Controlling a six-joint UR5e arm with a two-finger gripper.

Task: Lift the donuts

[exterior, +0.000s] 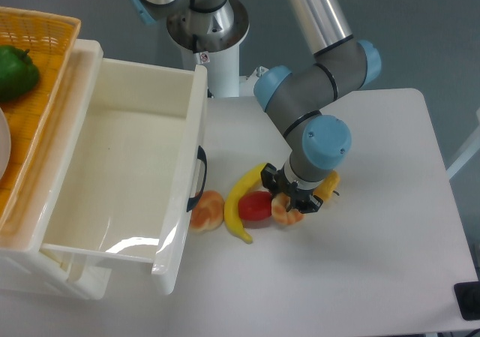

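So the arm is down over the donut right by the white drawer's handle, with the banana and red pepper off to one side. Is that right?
Not quite. In the camera view the gripper is over the other donut, the one right of the red pepper. The donut by the drawer handle sits alone. The banana lies between them.

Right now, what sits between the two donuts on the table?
In the camera view, a banana and the red pepper lie between the left donut and the donut under the gripper.
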